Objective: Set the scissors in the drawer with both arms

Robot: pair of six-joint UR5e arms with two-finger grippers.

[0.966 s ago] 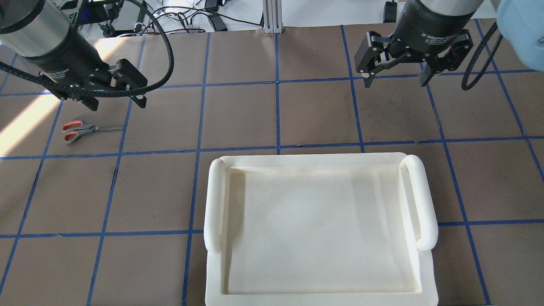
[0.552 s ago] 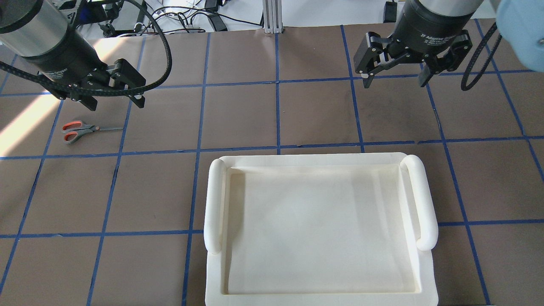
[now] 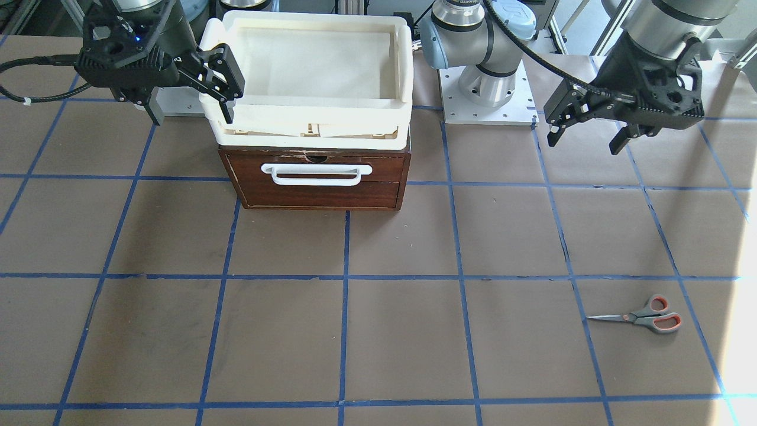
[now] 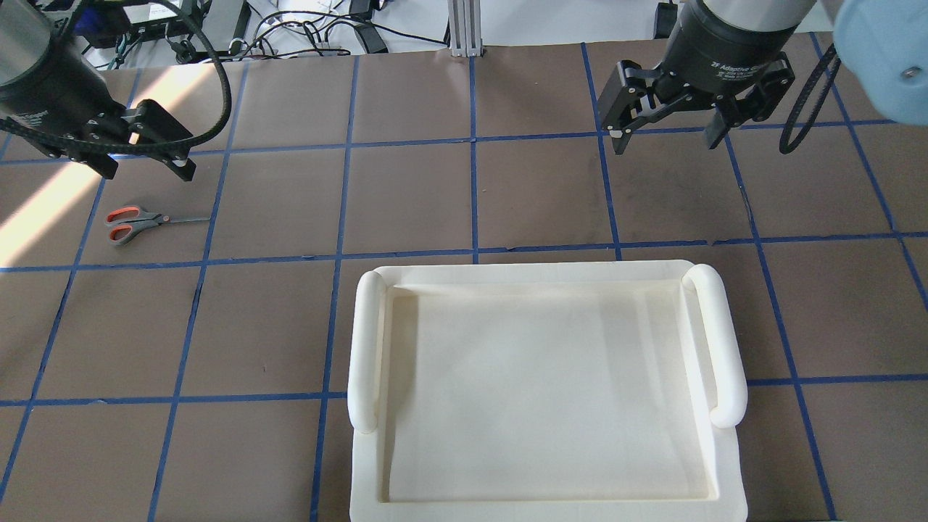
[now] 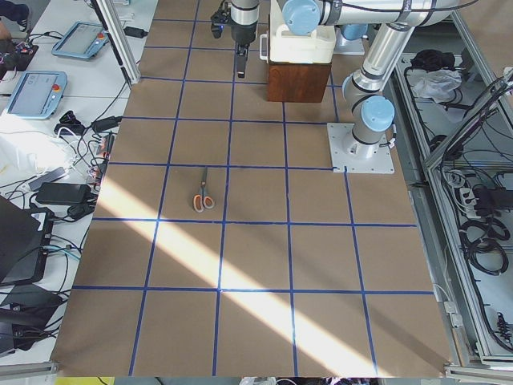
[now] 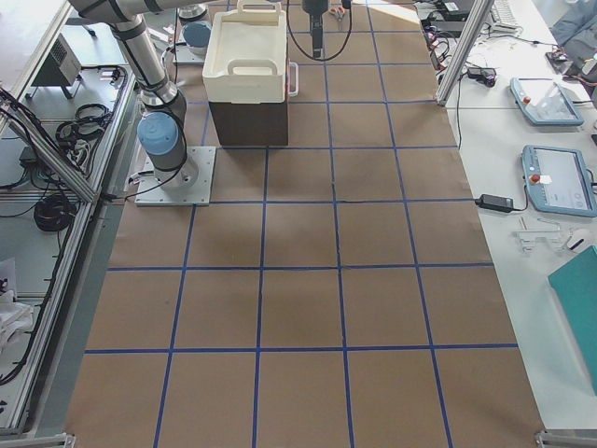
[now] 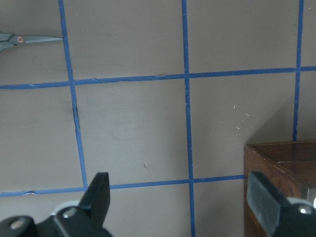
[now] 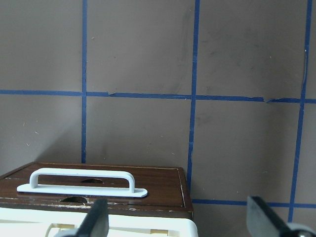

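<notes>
1. Brown gridded table [image 4: 536, 196]: the scissors [image 4: 134, 220] lie flat and closed on its left side.
2. Drawer [image 3: 319, 183] is shut, well apart, under a tray [image 3: 307, 127].
3. Left gripper [image 4: 148, 172] hangs open and empty, near the scissors.
4. Right gripper [image 4: 665, 145] is open and empty.

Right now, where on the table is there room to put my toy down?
The wide bare table in front of the drawer, all the way across to the scissors, is free. It is crowded near the robot: the tray on the drawer, the right pincer beside it, the left pincer hovering farther along.
</notes>
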